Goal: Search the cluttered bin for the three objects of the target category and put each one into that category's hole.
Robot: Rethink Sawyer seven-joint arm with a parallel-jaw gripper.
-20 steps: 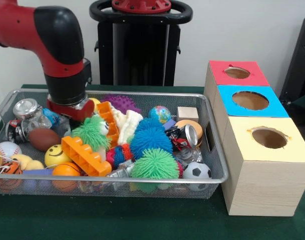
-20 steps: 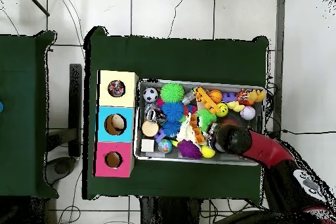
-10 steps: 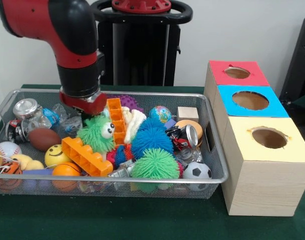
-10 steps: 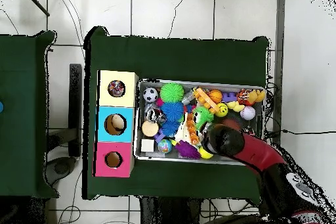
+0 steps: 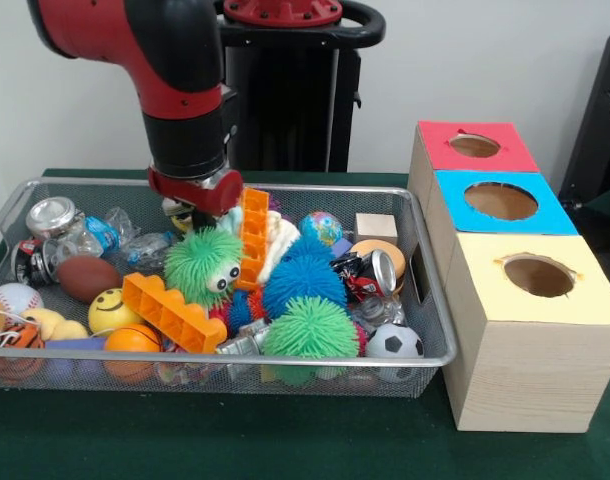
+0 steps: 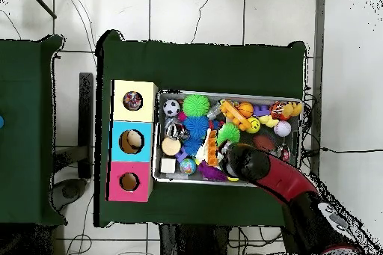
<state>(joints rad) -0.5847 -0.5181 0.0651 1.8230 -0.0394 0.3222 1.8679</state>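
Observation:
The wire mesh bin [image 5: 285, 357] is packed with toys. No spotted cloth piece shows on top of the heap in either view. My gripper [image 5: 197, 203] is low at the bin's back, left of centre, against an upright orange brick [image 5: 251, 238] and above a green fuzzy toy with eyes [image 5: 207, 265]. Its tip is hidden by the wrist and the clutter. In the overhead view the arm [image 6: 254, 164] covers it. The yellow-surrounded hole [image 5: 538, 275] is on the nearest wooden box. In the overhead view something many-coloured shows inside the hole [image 6: 132, 101].
A cream cloth [image 5: 272, 240] lies right of the orange brick. Blue [image 5: 303, 275] and green [image 5: 310, 328] spiky balls, a second orange brick [image 5: 170, 310], a soccer ball [image 5: 393, 342] and a football [image 5: 87, 278] fill the bin. Blue [image 5: 500, 201] and red [image 5: 474, 146] holes lie behind the yellow one.
In the front view the arm has swept right along the bin's back. It pushed the green fuzzy toy right and stood the orange brick upright.

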